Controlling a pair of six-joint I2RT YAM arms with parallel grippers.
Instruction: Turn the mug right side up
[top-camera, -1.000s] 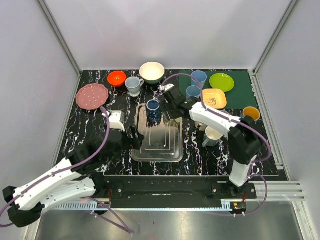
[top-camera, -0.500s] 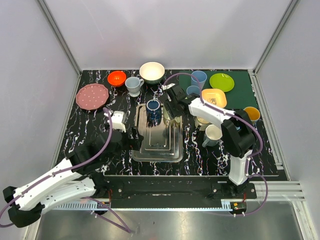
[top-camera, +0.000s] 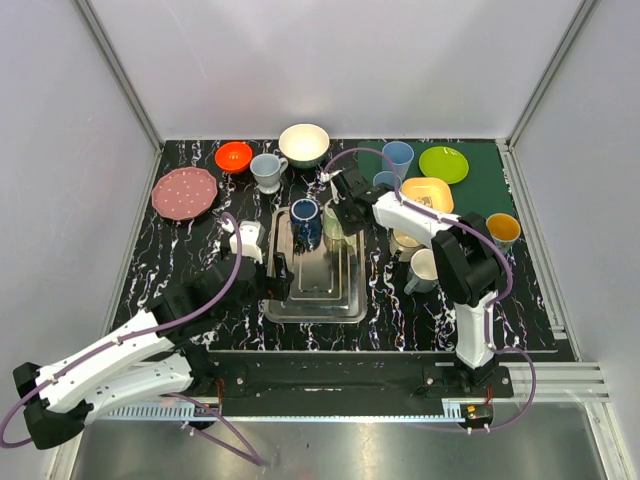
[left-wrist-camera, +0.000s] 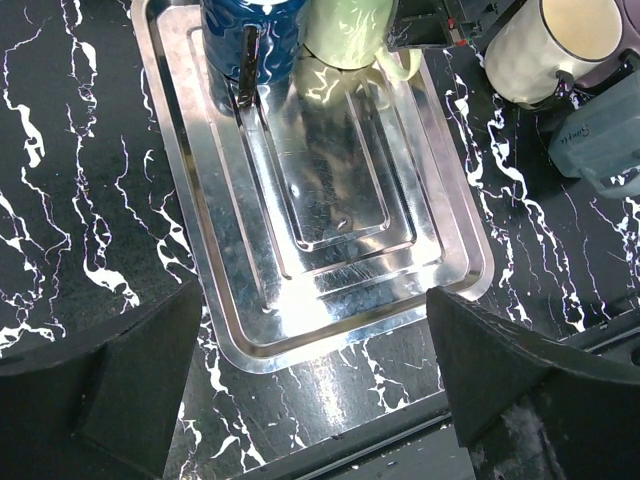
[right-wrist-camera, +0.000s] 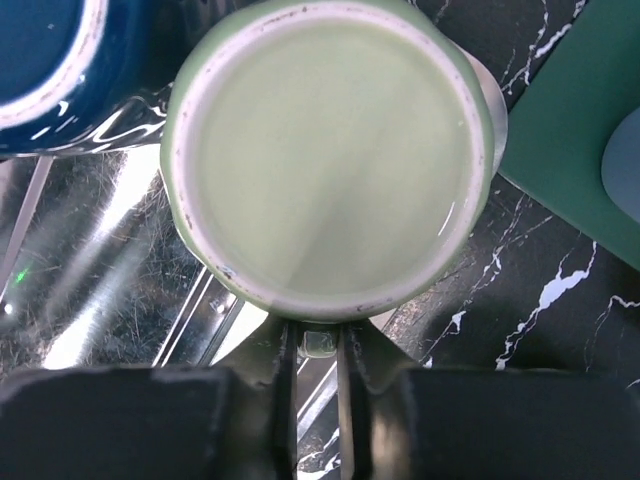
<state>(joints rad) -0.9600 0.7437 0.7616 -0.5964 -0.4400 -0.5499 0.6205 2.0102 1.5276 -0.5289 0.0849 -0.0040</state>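
A pale green mug (top-camera: 328, 228) (right-wrist-camera: 325, 150) stands upside down at the far end of the steel tray (top-camera: 315, 300) (left-wrist-camera: 330, 200), its flat base facing up. It also shows at the top of the left wrist view as the green mug (left-wrist-camera: 350, 30). My right gripper (top-camera: 340, 215) (right-wrist-camera: 320, 345) is shut on its handle, which sits pinched between the two fingers. A dark blue mug (top-camera: 306, 220) (left-wrist-camera: 250, 30) (right-wrist-camera: 40, 60) stands right beside it on the left. My left gripper (top-camera: 270, 265) (left-wrist-camera: 315, 360) hangs open over the tray's near edge, holding nothing.
A cream mug (top-camera: 428, 268) (left-wrist-camera: 555, 45) sits right of the tray. Along the back are a pink plate (top-camera: 184, 192), orange bowl (top-camera: 233, 155), grey mug (top-camera: 267, 170) and white bowl (top-camera: 304, 143). Blue cups (top-camera: 397, 155), two plates and a yellow cup (top-camera: 503, 228) lie on or near the green mat (top-camera: 480, 190).
My right gripper moved in on the green mug and shut on its handle. The left arm advanced toward the tray, still open.
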